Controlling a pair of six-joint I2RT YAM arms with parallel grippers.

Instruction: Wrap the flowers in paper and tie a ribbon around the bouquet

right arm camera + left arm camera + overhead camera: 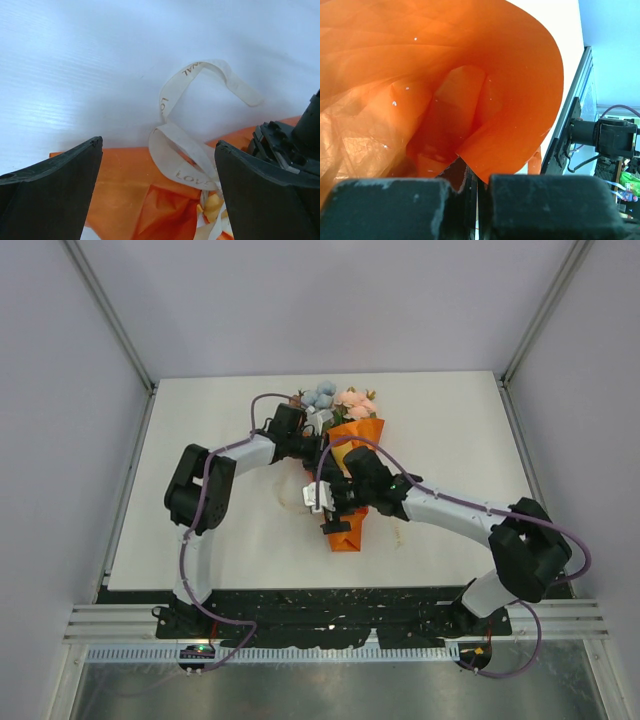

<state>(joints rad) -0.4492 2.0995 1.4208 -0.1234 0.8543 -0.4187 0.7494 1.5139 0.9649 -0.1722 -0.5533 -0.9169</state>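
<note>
The main risk is that the cone springs open: the left pincer (472,200) is closed, and by the look of it pinches the edge of the paper (510,90) at the bouquet's (356,432) middle, well below the flowers (335,398). As far as the views show, that 1 grip is all that holds the thin, crinkly sheet rolled. A pull or twist there could tear or crease it, and letting go before a knot is made would probably let the wrap unroll. The ribbon (186,175) lies in 2 slack loops, partly on the orange cone and partly on the counter (220,410). It is not drawn tight around anything. The right pincer (159,145) hangs over it with its jaws spread wide, holding nothing. Being limp and slick, the ribbon may slide off the paper, or catch on a finger (55,190) and drag away. The bouquet lies mid-counter, blooms toward the far edge. Printed on the ribbon, "LOV" is readable on the lower loop, probably "LOVE"; the lettering on the upper loop is only partly readable.
</note>
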